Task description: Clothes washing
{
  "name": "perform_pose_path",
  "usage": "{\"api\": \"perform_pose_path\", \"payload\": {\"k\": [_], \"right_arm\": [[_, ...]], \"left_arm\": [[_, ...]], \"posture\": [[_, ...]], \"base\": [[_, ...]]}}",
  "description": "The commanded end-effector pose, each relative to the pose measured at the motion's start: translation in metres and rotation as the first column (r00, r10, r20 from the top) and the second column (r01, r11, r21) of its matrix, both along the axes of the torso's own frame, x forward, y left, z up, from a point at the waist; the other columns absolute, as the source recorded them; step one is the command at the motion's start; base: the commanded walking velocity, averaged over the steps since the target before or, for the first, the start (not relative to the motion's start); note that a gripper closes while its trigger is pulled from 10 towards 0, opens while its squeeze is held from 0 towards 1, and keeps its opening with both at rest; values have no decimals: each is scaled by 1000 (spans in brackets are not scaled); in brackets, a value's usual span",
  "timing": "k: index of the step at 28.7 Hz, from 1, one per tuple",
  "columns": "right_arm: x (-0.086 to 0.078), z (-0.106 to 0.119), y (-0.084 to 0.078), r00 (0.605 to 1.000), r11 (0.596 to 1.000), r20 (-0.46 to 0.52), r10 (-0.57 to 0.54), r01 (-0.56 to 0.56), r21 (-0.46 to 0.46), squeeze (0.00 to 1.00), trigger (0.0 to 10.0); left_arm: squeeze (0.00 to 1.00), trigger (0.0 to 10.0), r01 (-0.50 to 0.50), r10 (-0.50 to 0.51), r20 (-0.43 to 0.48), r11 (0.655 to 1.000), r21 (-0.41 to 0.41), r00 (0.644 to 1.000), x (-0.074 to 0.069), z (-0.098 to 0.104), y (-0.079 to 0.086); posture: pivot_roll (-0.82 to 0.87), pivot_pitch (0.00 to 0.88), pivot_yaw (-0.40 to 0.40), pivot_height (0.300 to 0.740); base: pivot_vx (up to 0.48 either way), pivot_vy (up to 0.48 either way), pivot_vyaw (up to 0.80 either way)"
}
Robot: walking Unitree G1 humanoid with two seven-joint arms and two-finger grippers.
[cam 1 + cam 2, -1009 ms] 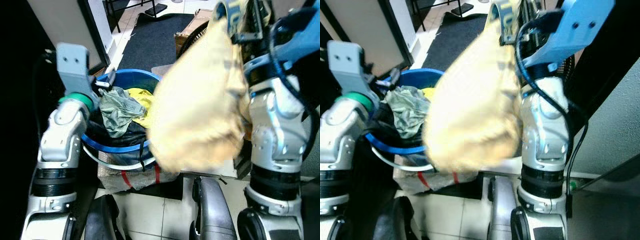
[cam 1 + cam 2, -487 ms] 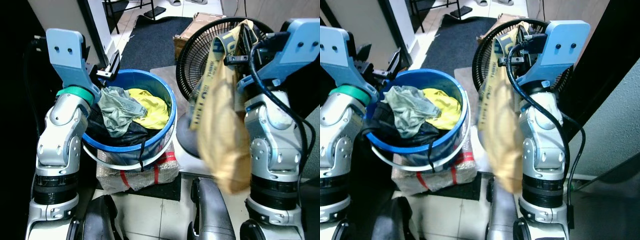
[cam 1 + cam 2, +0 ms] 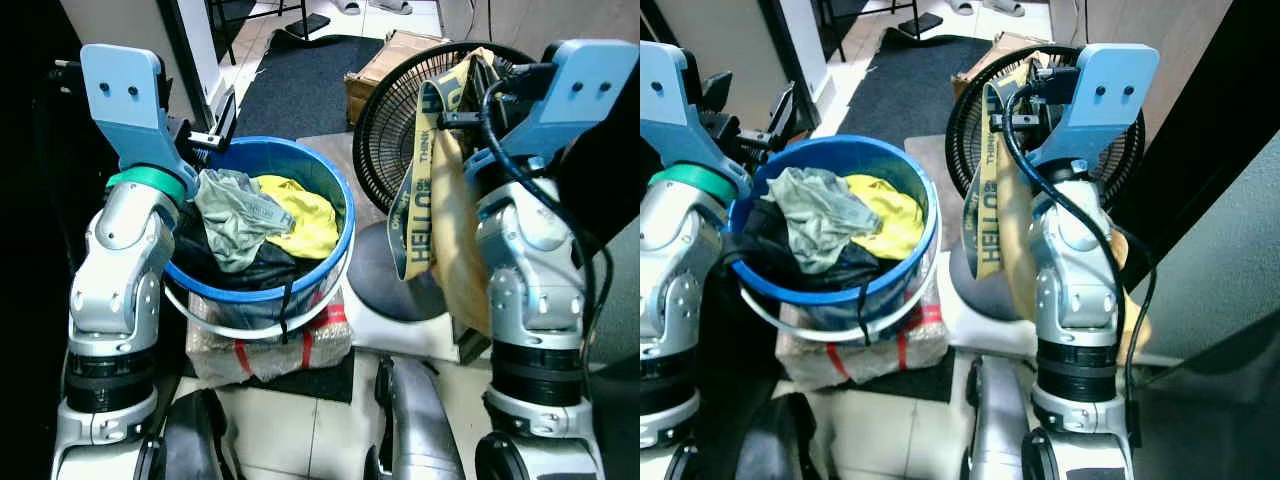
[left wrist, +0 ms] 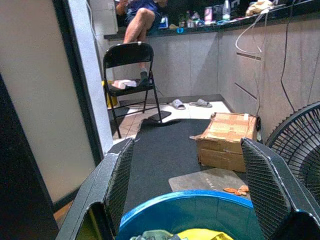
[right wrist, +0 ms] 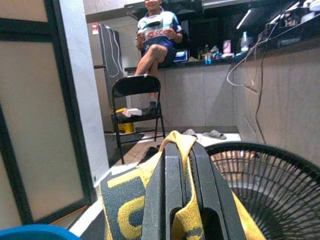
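- Head views: a tiled floor with a dark mat [image 3: 300,75] beyond, a cardboard box [image 3: 385,55] and a black standing fan [image 3: 400,150] close in front. A blue laundry bucket [image 3: 335,250] sits on a wrapped bundle [image 3: 265,350], heaped with a grey-green garment [image 3: 235,215], a yellow garment [image 3: 300,215] and dark clothes beneath.
- The right gripper [image 3: 478,85] is raised in front of the fan, and a tan cloth with a yellow "HELLO" strap [image 3: 415,215] hangs from it down along the right arm, beside the bucket and not in it. The left gripper [image 3: 215,130] is at the bucket's far rim.
- Left wrist view: its fingers [image 4: 120,180] are spread wide over the bucket's rim [image 4: 200,200], holding nothing. A folding chair [image 4: 130,70] and a seated person [image 4: 142,15] are in the background.
- Right wrist view: the two fingers [image 5: 172,200] are pressed together with the yellow cloth [image 5: 182,145] pinched between them and draped over their tips.
- Handling, as a judgement: the cloth looks light and limp, so it will swing and sag. The long strap could snag the fan grille. A bunched fold is a safer hold than the strap end.
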State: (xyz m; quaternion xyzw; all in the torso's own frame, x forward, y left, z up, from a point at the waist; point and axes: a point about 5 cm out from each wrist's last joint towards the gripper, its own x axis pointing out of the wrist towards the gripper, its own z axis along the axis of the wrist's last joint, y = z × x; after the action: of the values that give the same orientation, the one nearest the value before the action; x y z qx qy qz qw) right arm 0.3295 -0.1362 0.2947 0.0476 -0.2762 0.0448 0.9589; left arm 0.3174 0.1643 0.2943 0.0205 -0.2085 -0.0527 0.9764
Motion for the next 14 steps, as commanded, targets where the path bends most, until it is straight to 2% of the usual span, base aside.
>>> {"api": "perform_pose_path", "payload": {"k": [1, 4, 9, 14], "right_arm": [[1, 3, 5, 1000, 1000, 17, 20, -20, -4, 0, 10000], [3, 4, 7, 999, 1000, 18, 29, -29, -2, 0, 10000], [3, -15, 8, 999, 1000, -40, 25, -25, -4, 0, 10000], [3, -25, 8, 998, 1000, -65, 24, -25, -11, 0, 10000]], "left_arm": [[0, 10000, -12, 12, -9, 1000, 3, 1000, -1, -3, 1], [0, 10000, -14, 14, -7, 999, 29, 1000, 0, -3, -1], [0, 10000, -64, 66, -38, 996, 64, 997, 0, -13, 4], [0, 10000, -74, 78, -49, 994, 75, 996, 1, -16, 6]], "posture": [[19, 48, 41, 475], [27, 73, 31, 475], [23, 53, 31, 475], [30, 63, 26, 475]], "base": [[0, 0, 0], [0, 0, 0], [0, 0, 0], [0, 0, 0]]}}
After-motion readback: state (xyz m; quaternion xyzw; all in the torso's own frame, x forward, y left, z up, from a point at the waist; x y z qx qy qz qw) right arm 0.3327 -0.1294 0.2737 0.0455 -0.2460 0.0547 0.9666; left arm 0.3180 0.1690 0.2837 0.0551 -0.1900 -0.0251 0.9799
